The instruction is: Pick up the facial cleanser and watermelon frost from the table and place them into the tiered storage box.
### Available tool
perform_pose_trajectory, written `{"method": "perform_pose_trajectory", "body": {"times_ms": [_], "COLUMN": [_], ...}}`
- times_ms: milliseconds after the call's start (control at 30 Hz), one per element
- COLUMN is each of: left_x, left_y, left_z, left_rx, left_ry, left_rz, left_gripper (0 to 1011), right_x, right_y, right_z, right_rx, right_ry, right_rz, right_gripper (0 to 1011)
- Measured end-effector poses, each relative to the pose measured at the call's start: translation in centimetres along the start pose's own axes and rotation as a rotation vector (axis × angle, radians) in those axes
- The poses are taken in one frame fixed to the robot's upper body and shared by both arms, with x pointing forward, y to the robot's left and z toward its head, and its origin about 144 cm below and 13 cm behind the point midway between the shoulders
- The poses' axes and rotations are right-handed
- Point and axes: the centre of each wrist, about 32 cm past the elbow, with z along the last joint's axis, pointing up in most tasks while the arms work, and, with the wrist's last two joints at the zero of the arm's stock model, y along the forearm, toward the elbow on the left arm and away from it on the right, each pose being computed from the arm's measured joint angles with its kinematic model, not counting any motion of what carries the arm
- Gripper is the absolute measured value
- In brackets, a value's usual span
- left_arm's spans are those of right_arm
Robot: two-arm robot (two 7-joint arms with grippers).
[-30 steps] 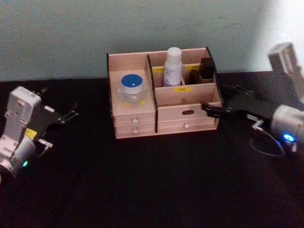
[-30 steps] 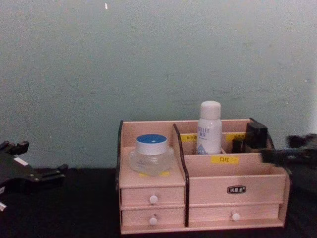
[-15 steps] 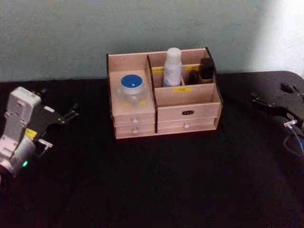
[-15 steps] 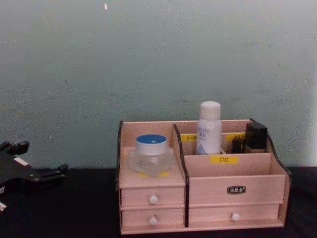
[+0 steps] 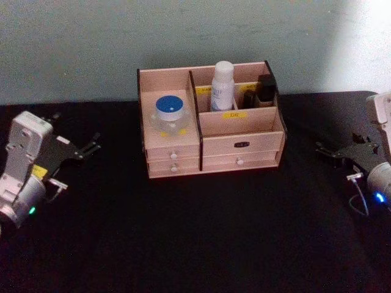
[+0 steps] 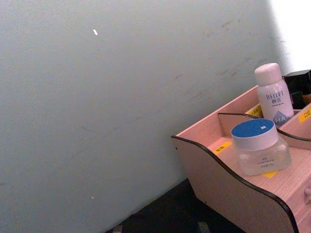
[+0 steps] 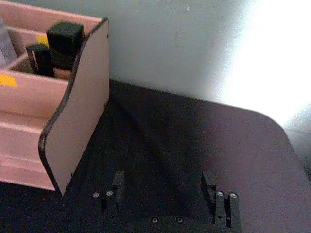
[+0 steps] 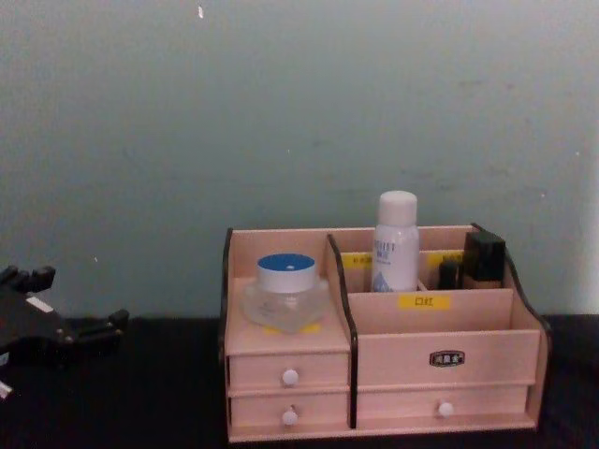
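Looks like a bare test setup in a lab or studio rather than a lived-in room: plain pale green-grey wall (image 8: 299,112), black cloth-covered tabletop (image 5: 201,232), and a lone wooden desktop organiser (image 5: 238,145) stocked with toiletries, like a staged dressing-table corner.

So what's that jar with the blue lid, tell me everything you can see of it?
The jar is squat and rounded, with a clear, glass-like body and a wide lid, blue on top and white round its edge. The lid is on, and the jar stands upright. It sits in the left compartment of the wooden box, above two small white-knobbed drawers, partly covering a yellow label beneath it. Nothing else touches it; the white bottle stands apart in the next compartment.
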Motion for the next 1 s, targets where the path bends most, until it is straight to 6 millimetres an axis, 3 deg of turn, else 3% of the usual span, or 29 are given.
{"method": "perform_pose_trajectory", "body": {"times_ms": [1000], "left_x": [0.00], "left_y": [0.00], "left_z": [0.00], "left_rx": [0.000], "left_ry": [0.000], "left_rz": [0.000], "left_gripper": [1001], "right_x": [0.03], "right_y": [-0.04], "right_z": [0.08], "right_rx": [0.002], "right_ry": [-0.002], "right_rz": [0.004], "right_gripper": [1003]}}
